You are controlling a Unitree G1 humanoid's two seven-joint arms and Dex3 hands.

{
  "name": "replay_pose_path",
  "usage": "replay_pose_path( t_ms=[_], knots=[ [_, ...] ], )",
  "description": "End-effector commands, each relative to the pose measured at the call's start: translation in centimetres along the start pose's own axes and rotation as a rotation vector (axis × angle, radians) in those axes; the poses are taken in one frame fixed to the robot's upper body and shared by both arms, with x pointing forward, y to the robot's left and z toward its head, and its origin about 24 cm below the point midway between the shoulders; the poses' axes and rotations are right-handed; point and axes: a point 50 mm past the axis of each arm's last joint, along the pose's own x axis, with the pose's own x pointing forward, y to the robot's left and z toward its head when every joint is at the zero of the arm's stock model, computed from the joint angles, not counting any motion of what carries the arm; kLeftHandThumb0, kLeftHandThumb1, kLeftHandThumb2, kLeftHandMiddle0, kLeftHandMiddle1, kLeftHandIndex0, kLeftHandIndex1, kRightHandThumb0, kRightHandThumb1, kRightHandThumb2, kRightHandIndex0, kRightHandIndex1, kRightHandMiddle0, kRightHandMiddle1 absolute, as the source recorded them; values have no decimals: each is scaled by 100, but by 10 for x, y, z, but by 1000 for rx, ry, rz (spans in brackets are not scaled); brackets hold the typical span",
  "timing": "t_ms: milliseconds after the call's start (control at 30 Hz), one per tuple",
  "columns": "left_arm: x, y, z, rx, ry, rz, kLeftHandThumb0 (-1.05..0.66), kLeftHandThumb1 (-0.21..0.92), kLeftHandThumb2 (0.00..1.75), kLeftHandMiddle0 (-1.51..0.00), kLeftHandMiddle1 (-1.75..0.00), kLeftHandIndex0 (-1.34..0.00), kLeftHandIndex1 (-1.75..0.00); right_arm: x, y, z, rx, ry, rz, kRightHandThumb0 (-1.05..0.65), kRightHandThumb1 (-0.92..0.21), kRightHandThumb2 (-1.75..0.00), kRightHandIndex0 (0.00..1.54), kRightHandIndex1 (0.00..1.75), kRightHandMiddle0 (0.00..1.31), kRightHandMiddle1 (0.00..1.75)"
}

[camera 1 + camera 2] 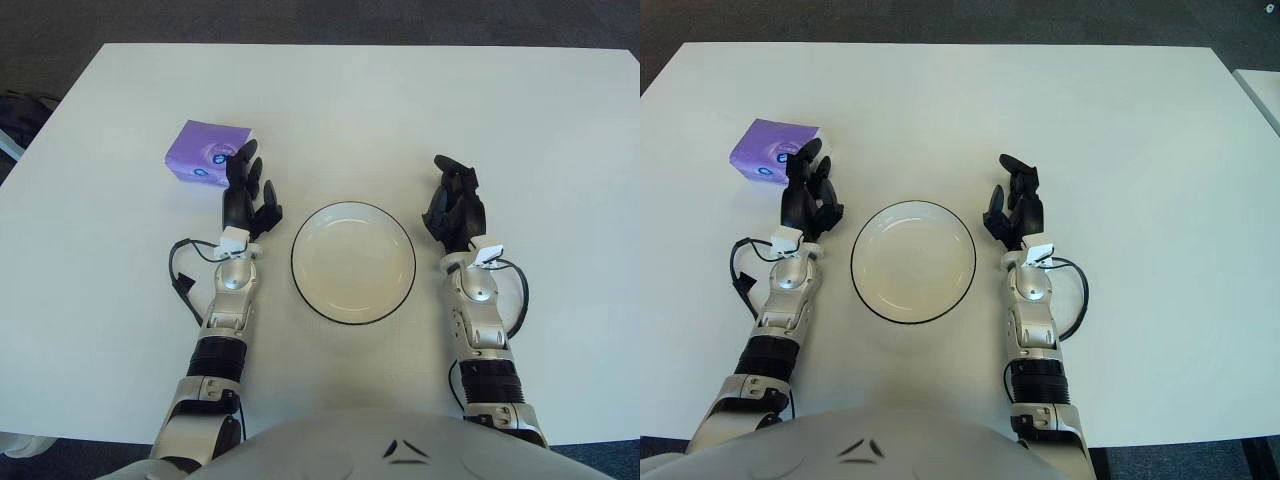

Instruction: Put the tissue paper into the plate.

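A purple tissue pack (205, 151) lies on the white table, far left of the plate. A white plate with a dark rim (353, 262) sits at the table's middle, empty. My left hand (248, 190) rests just right of and below the pack, fingertips near its lower right corner, fingers relaxed and holding nothing. My right hand (456, 205) rests to the right of the plate, fingers relaxed and empty. In the right eye view the pack (772, 149) and the left hand (810, 192) stand the same way.
The white table (520, 120) extends far behind and to the right. A black cable (183, 275) loops beside my left forearm. Dark floor lies beyond the far edge (300, 20).
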Motion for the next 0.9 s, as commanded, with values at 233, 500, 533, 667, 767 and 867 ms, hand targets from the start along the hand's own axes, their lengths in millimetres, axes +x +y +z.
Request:
replay_pose_path(
  t_ms=[233, 500, 533, 667, 767, 867],
  knots=[
    [-25, 15, -10, 60, 68, -31, -70, 92, 80, -40, 0, 0, -75, -13, -5, -28, -21, 153, -29, -54, -92, -84, 47, 0, 1, 92],
    [-21, 24, 19, 133, -35, -75, -67, 92, 79, -39, 0, 0, -73, -13, -2, -29, -22, 153, -27, -53, -92, -84, 47, 0, 1, 91],
    [-21, 26, 25, 151, -55, -88, -66, 92, 79, -39, 0, 0, -73, -13, -2, -29, -21, 153, -27, -53, -92, -84, 47, 0, 1, 91],
    [-24, 28, 39, 219, -110, -142, -66, 92, 79, -38, 0, 0, -72, -12, 0, -30, -20, 155, -26, -53, -92, -84, 47, 0, 1, 91],
    [-24, 29, 43, 260, -139, -178, -67, 92, 76, -38, 0, 0, -73, -12, 1, -30, -19, 156, -24, -53, -92, -84, 46, 0, 0, 91],
    [-25, 30, 49, 308, -183, -225, -68, 92, 74, -37, 0, 0, -72, -12, 2, -31, -19, 158, -24, -53, -92, -85, 46, 0, 0, 91]
  ],
)
